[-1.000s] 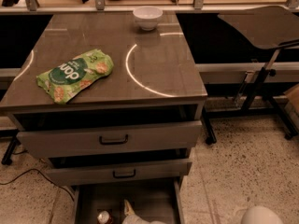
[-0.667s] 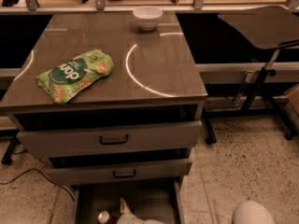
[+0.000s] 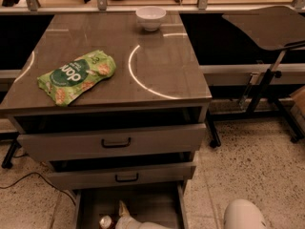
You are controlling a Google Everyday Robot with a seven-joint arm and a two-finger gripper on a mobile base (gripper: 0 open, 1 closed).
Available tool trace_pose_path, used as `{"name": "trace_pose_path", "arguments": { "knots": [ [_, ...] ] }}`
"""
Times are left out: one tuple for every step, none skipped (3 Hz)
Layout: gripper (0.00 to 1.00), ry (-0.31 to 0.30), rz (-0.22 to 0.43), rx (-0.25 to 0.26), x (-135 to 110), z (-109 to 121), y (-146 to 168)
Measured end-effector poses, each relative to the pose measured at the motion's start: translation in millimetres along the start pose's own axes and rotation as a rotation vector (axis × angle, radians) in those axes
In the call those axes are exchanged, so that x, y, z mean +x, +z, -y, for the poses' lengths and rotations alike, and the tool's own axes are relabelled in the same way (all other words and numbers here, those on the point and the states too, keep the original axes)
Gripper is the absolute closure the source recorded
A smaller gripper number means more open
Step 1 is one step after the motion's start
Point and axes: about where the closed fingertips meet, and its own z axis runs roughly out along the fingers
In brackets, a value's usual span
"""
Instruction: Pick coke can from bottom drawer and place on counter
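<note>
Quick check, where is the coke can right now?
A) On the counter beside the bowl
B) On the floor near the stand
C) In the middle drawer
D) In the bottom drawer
D: the can stands in the open bottom drawer, with the claw just to its right inside it; the counter carries a bag and a bowl, no can.

Coke can (image 3: 106, 222) upright in open btm drawer (image 3: 155, 202); gripper (image 3: 125, 213) just beside it.
</note>
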Motion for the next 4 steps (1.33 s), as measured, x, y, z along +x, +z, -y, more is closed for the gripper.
{"name": "trace_pose_path", "arguments": {
  "knots": [
    [0.25, -0.005, -0.003, 0.007, 2, 3, 0],
    [0.57, 0.022, 0.018, 0.015, 1, -4, -9],
    [0.88, 0.053, 0.035, 0.028, 3, -12, -22],
    [1.0, 0.08, 0.042, 0.034, 6, -19, -42]
  ]
}}
